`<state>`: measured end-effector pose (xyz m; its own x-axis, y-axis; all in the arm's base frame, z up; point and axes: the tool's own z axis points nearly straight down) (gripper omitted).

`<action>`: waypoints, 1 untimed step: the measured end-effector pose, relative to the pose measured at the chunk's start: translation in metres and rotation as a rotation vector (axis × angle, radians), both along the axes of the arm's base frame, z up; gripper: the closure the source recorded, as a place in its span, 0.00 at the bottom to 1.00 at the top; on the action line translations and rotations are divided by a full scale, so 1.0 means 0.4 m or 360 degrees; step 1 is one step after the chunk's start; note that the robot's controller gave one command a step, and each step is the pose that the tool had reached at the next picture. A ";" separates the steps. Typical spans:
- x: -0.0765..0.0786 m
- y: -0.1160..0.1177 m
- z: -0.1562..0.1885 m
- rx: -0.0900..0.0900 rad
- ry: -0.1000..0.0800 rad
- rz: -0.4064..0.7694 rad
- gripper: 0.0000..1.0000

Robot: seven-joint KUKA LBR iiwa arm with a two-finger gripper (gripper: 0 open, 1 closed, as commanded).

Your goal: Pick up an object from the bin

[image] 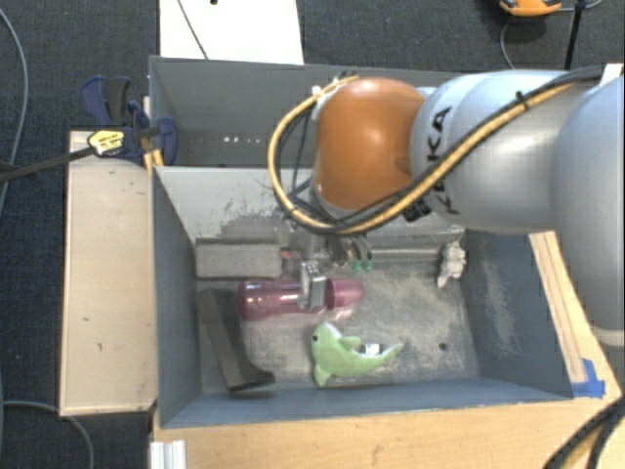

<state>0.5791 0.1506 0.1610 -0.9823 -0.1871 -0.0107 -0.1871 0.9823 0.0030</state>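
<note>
**Asker:** As the eye is moving in from the bin's (181, 291) left wall, what is the gripper meeting?

**Describer:** The gripper (314, 287) is sitting low over a pink plastic bottle (273, 301), which is lying on its side near the middle of the floor. The gripper is crossing the bottle's right half and seems to be touching it. How wide it is opening, I cannot tell.

**Asker:** How is the arm posing?

**Describer:** The arm (527, 154) is reaching in from the right and bending down at its orange-covered wrist (361, 140), with cables (280, 164) looping around.

**Asker:** What else is lying there?

**Describer:** At far left, a black slab (227, 350) is leaning by the wall. A grey foam block (234, 260) is lying behind the bottle and a green plush toy (347, 355) just in front. A small white thing (449, 262) is sitting further right.
</note>
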 end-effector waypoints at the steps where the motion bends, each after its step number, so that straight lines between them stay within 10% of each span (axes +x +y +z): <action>1: -0.017 0.004 -0.149 0.0001 -0.0001 -0.0108 0.00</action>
<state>0.5724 0.1521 0.1014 -0.9927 -0.1199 -0.0115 -0.1199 0.9928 0.0038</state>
